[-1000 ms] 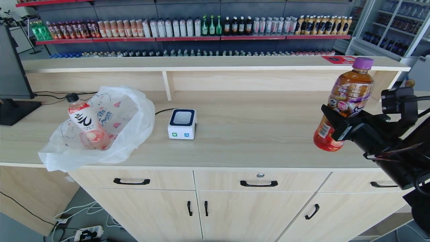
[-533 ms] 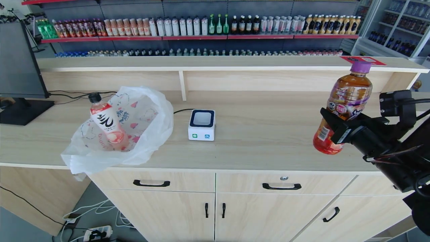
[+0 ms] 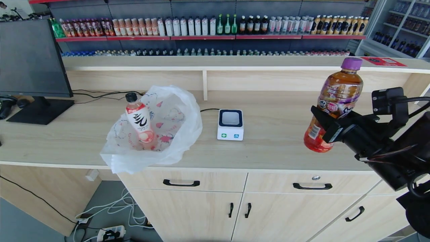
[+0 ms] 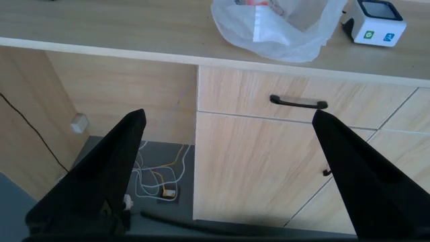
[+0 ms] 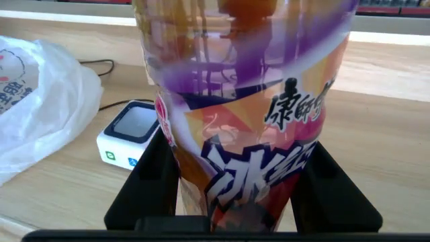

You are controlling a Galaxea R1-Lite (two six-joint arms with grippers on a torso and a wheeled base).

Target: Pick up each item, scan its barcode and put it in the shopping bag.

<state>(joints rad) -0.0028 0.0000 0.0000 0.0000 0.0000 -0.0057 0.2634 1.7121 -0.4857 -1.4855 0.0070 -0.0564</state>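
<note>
Currently the right gripper (image 3: 325, 127) holds the tea bottle (image 3: 340, 88) raised over the counter (image 3: 268, 149).

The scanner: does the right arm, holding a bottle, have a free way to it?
Probably yes. The right gripper, shut on the tea bottle, hangs right of the scanner; the shopping bag lies on the scanner's other side, not between.

The bag (image 3: 183, 134), a bottle (image 3: 139, 119) in it, lies on the table (image 3: 275, 148) just left of the scanner (image 3: 230, 124). The right end effector (image 3: 328, 130) holds a tea bottle (image 3: 339, 94) above the table's right side.
</note>
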